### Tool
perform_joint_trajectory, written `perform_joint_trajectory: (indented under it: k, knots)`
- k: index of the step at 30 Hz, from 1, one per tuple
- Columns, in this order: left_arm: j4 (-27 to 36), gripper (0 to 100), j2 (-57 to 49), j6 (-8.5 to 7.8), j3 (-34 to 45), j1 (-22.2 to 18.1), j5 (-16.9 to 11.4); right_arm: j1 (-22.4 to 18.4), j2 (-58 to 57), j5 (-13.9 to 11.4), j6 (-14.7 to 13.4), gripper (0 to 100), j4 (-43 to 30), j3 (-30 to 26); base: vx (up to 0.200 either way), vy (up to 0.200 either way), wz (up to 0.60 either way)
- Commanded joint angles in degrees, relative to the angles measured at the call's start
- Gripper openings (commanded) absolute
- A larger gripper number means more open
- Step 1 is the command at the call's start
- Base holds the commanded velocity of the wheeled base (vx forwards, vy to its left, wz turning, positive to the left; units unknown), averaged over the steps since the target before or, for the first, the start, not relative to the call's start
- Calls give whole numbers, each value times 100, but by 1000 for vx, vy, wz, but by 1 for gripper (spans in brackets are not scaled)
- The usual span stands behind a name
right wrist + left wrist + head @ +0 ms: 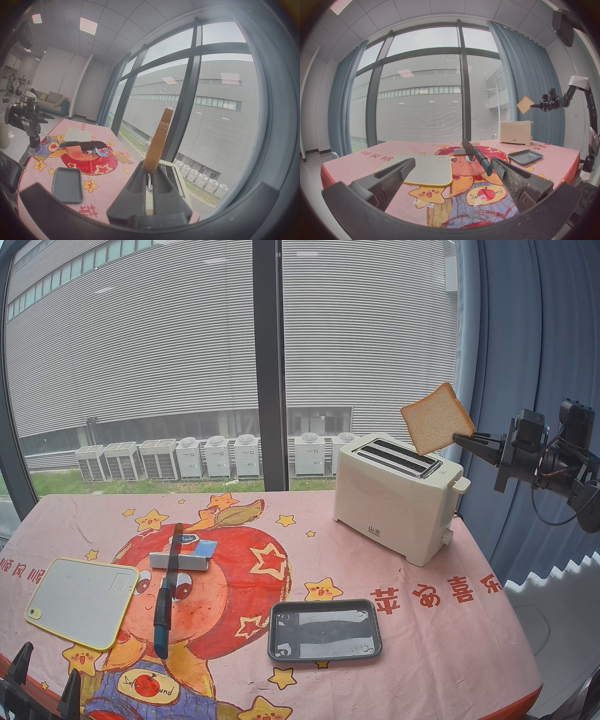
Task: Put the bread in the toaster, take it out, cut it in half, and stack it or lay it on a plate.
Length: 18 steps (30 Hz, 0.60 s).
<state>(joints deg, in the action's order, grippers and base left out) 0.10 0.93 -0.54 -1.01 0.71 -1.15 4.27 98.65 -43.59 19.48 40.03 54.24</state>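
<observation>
The pale square slice of bread (437, 418) hangs in the upper right of the head view, above the far right end of the cream two-slot toaster (394, 502) and clear of it. It is tilted, with one corner down, rather than squared to the slots. Lowered like this, that corner would likely catch on the slot rim, and the soft slice could buckle or tear.

The grip is thin too. The right hand (465, 440) pinches the slice by its lower right corner alone, so a knock against the rim could twist it loose. The toaster stands at the right edge of the pink cartoon-printed desk (437, 640), and a dropped slice may well go over the side.

In the right wrist view the slice (157, 140) shows edge-on, with the jaws closed tight on its bottom end.

The left hand (453, 164) sits at the lower left of the head view, jaws spread wide, holding and touching nothing.
</observation>
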Motion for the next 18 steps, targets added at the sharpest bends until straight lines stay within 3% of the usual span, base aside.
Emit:
perform_joint_trajectory:
  k: [1,18]
  knots:
    - [-1,100,-31,1,92,0,-8,4,58,0,12,0,4,52,0,0,0]
    - [-1,100,-31,1,92,0,0,-14,770,0,56,0,-4,491,0,0,0]
